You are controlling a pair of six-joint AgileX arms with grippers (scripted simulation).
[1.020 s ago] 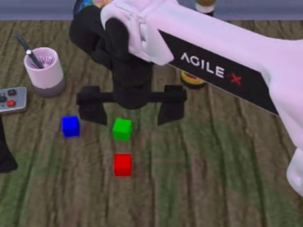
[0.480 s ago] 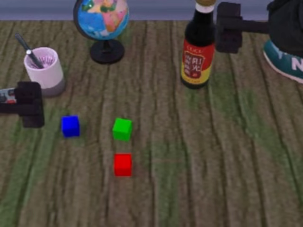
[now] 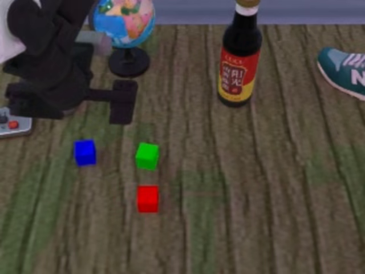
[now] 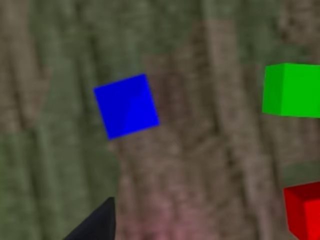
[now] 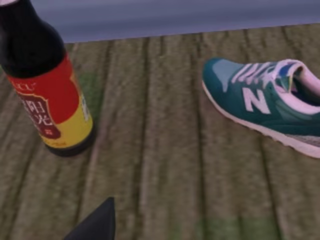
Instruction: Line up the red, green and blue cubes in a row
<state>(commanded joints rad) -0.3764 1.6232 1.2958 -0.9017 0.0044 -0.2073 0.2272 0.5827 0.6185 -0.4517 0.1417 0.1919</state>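
**Left arm poised over the blue cube, row not yet formed**

From where I stand, the wooden table [image 3: 256, 217] with its green-stained grain carries everything. The biggest thing on it is the left arm, a dark bulk at the table's left rear, and its left gripper [image 3: 71, 100] hangs above the surface, just behind the blue cube. One dark finger [image 3: 123, 101] stands out plainly to the right; the other sits far across at the left, so the jaws look spread wide with nothing between them. The right arm is out of the top view entirely; its wrist camera looks at the bottle and the shoe, and only one fingertip [image 5: 95, 225] shows there, so I cannot tell how its jaws stand.

Next in size are the bystanders: a teal sneaker [image 3: 342, 71] at the right edge, a dark sauce bottle [image 3: 241, 54] with a red and yellow label at the rear centre, a globe [image 3: 122, 23] beside the arm, and a grey remote [image 3: 14, 123] with a red button peeking out at the left.

Smallest are the cubes. The blue cube [image 3: 85, 152] and the green cube [image 3: 147, 156] lie level with one another, apart, left of centre. The red cube [image 3: 147, 198] sits just in front of the green, out of their line.

I judge this to be the approach to a first pick. The left wrist view centres on the blue cube, but the next move likely carries the left gripper right, past it, to the green cube.
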